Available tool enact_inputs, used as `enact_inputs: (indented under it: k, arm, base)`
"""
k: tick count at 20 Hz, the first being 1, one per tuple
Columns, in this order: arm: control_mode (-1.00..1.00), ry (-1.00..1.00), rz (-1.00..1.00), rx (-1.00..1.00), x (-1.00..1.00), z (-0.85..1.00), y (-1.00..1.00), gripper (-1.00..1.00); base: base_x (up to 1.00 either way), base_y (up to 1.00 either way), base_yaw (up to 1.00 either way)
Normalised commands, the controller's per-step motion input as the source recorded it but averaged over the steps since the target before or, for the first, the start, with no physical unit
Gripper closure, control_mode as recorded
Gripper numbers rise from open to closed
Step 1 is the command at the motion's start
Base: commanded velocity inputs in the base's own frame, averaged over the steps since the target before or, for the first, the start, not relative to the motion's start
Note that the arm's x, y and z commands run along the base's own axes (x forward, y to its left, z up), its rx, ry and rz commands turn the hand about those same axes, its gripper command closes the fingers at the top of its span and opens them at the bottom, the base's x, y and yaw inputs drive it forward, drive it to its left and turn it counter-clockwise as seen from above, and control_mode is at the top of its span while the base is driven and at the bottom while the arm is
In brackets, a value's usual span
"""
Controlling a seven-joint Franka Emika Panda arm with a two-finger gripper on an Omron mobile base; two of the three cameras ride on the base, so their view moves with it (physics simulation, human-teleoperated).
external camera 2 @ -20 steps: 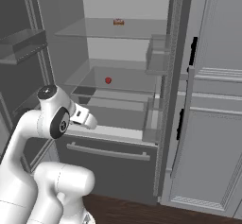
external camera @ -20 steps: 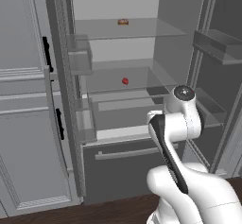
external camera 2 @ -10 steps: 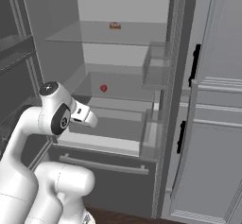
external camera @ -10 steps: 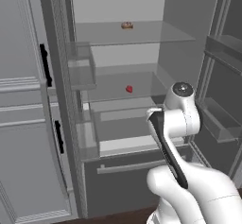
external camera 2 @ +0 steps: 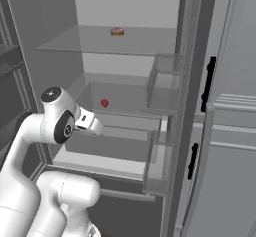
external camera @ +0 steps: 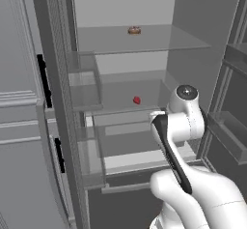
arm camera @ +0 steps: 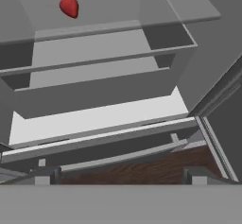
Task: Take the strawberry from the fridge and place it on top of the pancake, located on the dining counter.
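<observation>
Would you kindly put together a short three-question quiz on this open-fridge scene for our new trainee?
1. True or false: the strawberry lies on a glass shelf inside the open fridge.
2. Multiple choice: compared with the strawberry, the small brown-and-tan item sits A) on a higher shelf, B) on the same shelf, C) in the bottom drawer.
3. Fill in: in the hand view, the strawberry shows at the upper ____ of the picture.

Key
1. True.
2. A: it sits on the shelf above.
3. Left.
</observation>
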Motion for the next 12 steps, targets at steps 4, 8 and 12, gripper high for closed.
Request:
enact_inputs:
  k: [4, 8, 12]
  arm:
    - [1.0, 0.0, 0.0, 0.0, 0.0, 0.0, 0.0, -1.0]
    - [1.0, 0.0, 0.0, 0.0, 0.0, 0.0, 0.0, -1.0]
    - [1.0, 0.0, 0.0, 0.0, 0.0, 0.0, 0.0, -1.0]
  base:
    - [0.58, 0.16, 0.0]
    - [0.57, 0.14, 0.0]
    - [0.49, 0.09, 0.0]
